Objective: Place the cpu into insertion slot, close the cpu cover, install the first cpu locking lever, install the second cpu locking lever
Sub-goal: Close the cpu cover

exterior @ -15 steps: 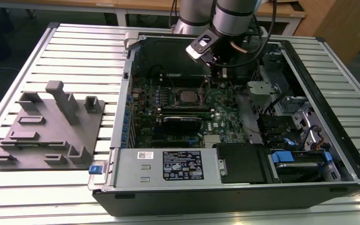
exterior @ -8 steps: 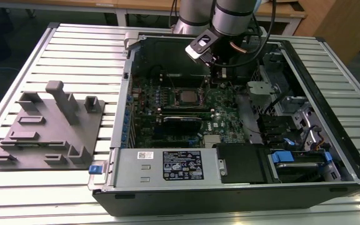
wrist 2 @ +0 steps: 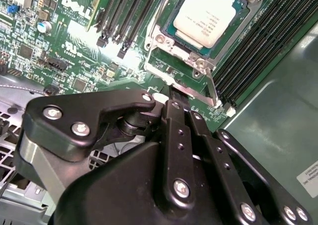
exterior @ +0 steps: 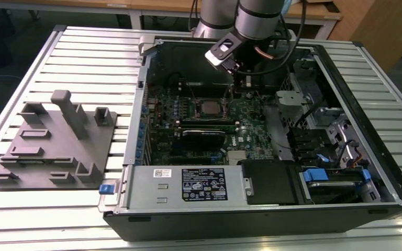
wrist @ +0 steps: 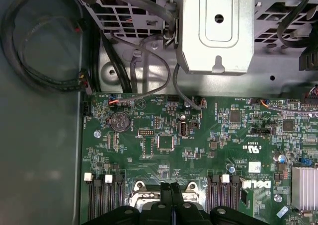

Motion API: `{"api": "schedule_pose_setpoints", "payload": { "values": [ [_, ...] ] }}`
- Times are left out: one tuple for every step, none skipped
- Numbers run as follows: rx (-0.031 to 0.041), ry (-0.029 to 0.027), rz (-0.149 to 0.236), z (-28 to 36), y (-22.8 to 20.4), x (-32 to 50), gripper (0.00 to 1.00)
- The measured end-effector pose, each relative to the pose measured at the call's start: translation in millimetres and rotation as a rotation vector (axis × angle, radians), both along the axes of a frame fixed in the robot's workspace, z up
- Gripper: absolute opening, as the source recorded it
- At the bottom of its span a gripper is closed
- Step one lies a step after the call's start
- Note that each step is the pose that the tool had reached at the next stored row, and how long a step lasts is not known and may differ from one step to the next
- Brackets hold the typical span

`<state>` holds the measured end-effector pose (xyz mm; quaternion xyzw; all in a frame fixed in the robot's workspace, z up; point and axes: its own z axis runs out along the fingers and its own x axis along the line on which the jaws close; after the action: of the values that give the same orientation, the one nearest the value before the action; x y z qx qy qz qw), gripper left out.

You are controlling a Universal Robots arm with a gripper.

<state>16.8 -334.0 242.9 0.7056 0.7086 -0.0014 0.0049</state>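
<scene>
The gripper point(wrist: 171, 187) has its 2 fingers point(wrist: 164, 202) pressed together with only a seam between them, and nothing shows between the pads. In both wrist views the tips sit at the edge of the slot point(exterior: 194, 108). They are either touching the rim of the cover point(wrist 2: 179, 51) or just above it; I cannot tell which.

The cpu point(wrist 2: 203, 14) lies just beyond the tips, flat and silver top up. It is seated in the slot, with the cover still raised at the side by the fingertips. A thin metal lever point(wrist 2: 212, 88) runs along 1 side of the slot, its long axis slanting away from the fingertips. I cannot tell whether it is latched. Placing looks done and the cover looks open, so the work seems to be at closing it.

In the exterior view the arm point(exterior: 257, 15) stands over the slot's side toward that view's right. The board point(wrist: 198, 135) lies in the open case point(exterior: 257, 227), with the power supply point(exterior: 145, 183) along the near wall.
</scene>
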Motion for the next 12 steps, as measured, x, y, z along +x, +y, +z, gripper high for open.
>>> {"api": "schedule_pose_setpoints", "payload": {
  "values": [
    [0.0001,0.0,0.0,-0.1,0.0,-0.7,0.1],
    [0.0001,0.0,0.0,-0.1,0.0,-1.4,0.1],
    [0.0001,0.0,0.0,-0.1,0.0,-1.8,0.1],
    [0.0,0.0001,0.0,-0.1,0.0,-2.2,0.1],
    [0.0,0.0,0.0,-0.1,0.0,-2.6,0.1],
    [0.0,0.0001,0.0,-0.2,0.0,-3.0,0.1],
    [0.0001,0.0,0.0,-0.2,0.0,-3.4,0.1],
    [0.0001,0.0,0.0,-0.2,0.0,-4.0,0.1],
    [0.0001,0.0,0.0,-0.3,0.0,-4.7,0.1],
    [0.0001,0.0,0.0,-0.3,0.0,-5.4,0.1],
    [0.0001,0.0,0.0,-0.3,0.0,-6.2,0.1],
    [0.0001,0.0,0.0,-0.4,0.0,-6.9,0.1]
  ]
}}
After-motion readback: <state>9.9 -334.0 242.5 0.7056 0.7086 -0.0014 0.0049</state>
